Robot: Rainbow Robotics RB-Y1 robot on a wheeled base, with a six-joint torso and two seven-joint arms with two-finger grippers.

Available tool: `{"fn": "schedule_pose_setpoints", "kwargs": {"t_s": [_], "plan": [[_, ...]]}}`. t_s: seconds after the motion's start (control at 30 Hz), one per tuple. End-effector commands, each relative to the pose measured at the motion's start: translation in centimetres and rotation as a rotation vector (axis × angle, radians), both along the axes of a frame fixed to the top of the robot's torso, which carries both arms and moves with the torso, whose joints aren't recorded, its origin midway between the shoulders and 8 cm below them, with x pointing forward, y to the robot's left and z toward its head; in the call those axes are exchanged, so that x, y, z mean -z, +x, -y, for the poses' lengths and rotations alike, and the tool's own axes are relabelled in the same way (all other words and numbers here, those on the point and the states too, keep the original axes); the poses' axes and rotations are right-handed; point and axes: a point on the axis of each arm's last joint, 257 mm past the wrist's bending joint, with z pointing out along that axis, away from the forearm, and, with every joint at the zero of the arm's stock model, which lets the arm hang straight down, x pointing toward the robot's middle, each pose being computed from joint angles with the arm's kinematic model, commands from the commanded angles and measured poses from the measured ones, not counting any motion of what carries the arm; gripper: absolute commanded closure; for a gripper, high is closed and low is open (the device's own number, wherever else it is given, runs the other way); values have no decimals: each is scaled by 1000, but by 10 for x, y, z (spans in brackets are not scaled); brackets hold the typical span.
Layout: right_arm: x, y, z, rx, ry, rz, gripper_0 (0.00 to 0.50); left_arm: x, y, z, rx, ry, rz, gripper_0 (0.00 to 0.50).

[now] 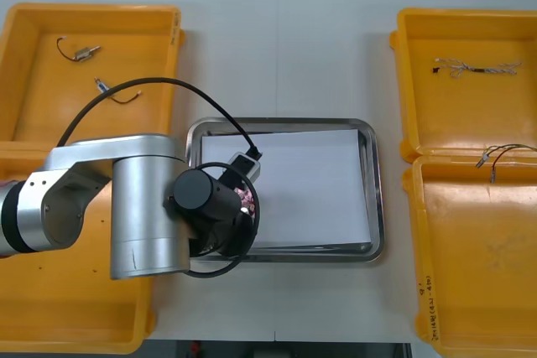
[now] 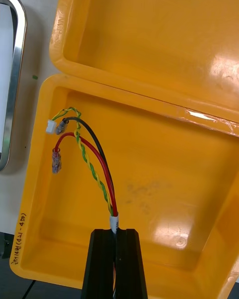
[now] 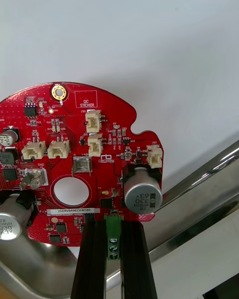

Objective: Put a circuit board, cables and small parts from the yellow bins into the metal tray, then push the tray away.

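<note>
My left gripper [image 3: 113, 239] is shut on a green connector block at the edge of a round red circuit board [image 3: 74, 144]. The board hangs over the white inside of the metal tray [image 3: 199, 192], close to its rim. In the front view the left gripper [image 1: 239, 199] is above the left part of the tray [image 1: 376, 190], and a sliver of the board [image 1: 247, 199] shows beneath the wrist. My right gripper [image 2: 115, 231] is shut on a red and yellow cable [image 2: 92, 164] that also has a black wire. It holds the cable above the near right yellow bin [image 2: 164, 169].
The far left bin [image 1: 33, 81] holds small metal parts [image 1: 84, 52] with thin black cables. A twisted blue and white cable [image 1: 478, 68] lies in the far right bin [image 1: 470, 31]. The left arm covers part of the near left bin [image 1: 50, 308].
</note>
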Motion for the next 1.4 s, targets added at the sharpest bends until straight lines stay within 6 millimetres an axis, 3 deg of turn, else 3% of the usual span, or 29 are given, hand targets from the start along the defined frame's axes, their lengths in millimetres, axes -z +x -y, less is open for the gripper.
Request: {"fn": "schedule_pose_setpoints", "kwargs": {"t_s": [0.03,0.5,0.6,0.67,0.73,0.77,1.17,1.4], "plan": [[-11,0,0,20,-21,23,500,-4,-2,22,-20,-51,17,496],[-11,0,0,19,-22,22,500,13,-3,16,-27,-24,21,486],[-11,0,0,20,-20,21,500,13,-3,16,-28,-26,21,380],[-11,0,0,20,-20,22,500,13,-3,16,-29,-28,20,257],[-11,0,0,20,-21,22,500,13,-3,17,-31,-31,20,25],[-11,0,0,18,-21,22,500,13,-3,16,-34,-31,19,0],[-11,0,0,20,-20,22,500,7,2,18,-48,-45,30,0],[-11,0,0,20,-18,20,500,-17,6,15,-83,-59,30,0]]}}
